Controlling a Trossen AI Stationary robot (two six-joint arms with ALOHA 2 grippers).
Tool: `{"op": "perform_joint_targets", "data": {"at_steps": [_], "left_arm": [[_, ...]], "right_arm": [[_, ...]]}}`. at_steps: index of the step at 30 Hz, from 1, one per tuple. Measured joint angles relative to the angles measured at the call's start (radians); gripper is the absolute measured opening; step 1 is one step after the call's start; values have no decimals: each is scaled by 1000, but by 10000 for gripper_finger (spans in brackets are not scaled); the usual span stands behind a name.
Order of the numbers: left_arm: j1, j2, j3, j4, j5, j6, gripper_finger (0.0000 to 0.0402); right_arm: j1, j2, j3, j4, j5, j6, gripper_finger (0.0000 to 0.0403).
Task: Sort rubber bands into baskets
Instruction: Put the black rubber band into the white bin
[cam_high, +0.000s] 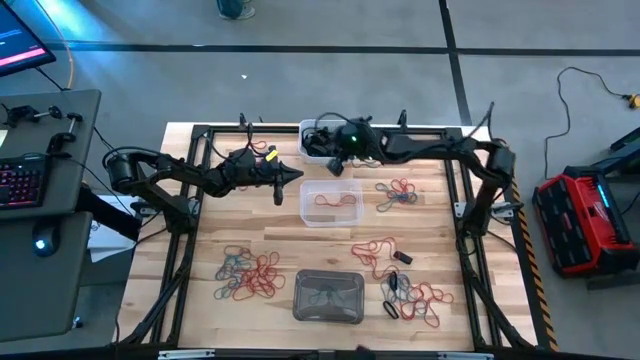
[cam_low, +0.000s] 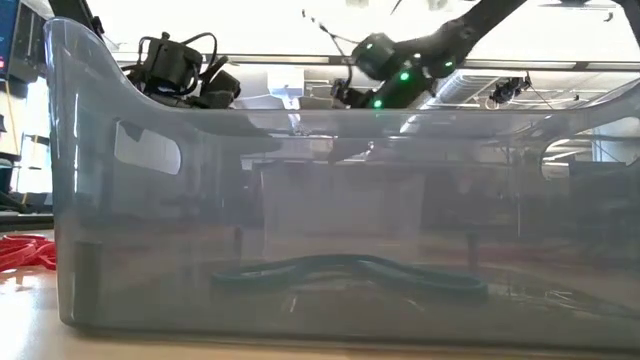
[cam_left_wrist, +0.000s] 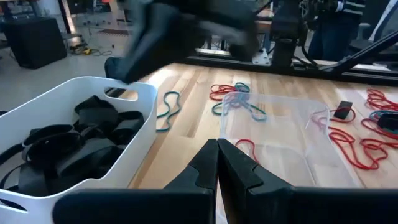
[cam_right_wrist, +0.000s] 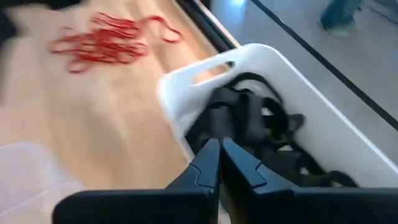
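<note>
Baskets first, from the high view: we take the clear basket (cam_high: 330, 203) at the table's middle as our landmark. It holds one red rubber band (cam_high: 335, 199). The white basket (cam_high: 311, 141) sits just beyond it at the far edge of the wooden table (cam_high: 200, 300), and the grey basket (cam_high: 328, 297) lies well on the near side. The right gripper (cam_high: 335, 166) hangs over the white basket, while the left gripper (cam_high: 279, 192) waits just left of the clear one. Mixed red and blue-teal bands (cam_high: 248, 272) lie to the near left of the clear basket, more red ones (cam_high: 377, 250) to its near right, and another mixed tangle (cam_high: 396, 192) right beside it. We read no writing here.

In the low view the grey basket's translucent wall fills nearly everything, with a dark teal band (cam_low: 350, 270) lying on its floor and red bands (cam_low: 25, 252) outside it at the left.

In the left wrist view we see the left gripper's fingers (cam_left_wrist: 205, 168) pressed together on nothing, over the gap between the white basket (cam_left_wrist: 134, 134), full of black bands (cam_left_wrist: 68, 149), and the clear basket (cam_left_wrist: 280, 146).

In the right wrist view the right gripper's fingers (cam_right_wrist: 208, 168) are together too, empty, poised at the white basket's rim (cam_right_wrist: 180, 109) above the black bands (cam_right_wrist: 261, 130). No labels are legible.
</note>
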Motion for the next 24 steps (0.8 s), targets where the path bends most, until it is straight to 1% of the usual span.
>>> {"op": "perform_joint_targets", "data": {"at_steps": [4,8,12,15,17,19,24], "left_arm": [[0,0,0,0,0,1,0],[0,0,0,1,-1,1,0],[0,0,0,0,-1,2,0],[0,0,0,0,-2,2,0],[0,0,0,0,-2,3,0],[0,0,0,0,-3,2,0],[0,0,0,-2,-3,2,0]], "right_arm": [[61,-127,-125,44,8,52,1],[142,-263,-218,6,60,100,0],[240,-391,-269,-115,138,165,0],[320,-468,-275,-278,196,246,0],[373,-504,-275,-383,210,318,0],[428,-535,-274,-482,193,398,0],[571,-557,-274,-668,77,594,0]]}}
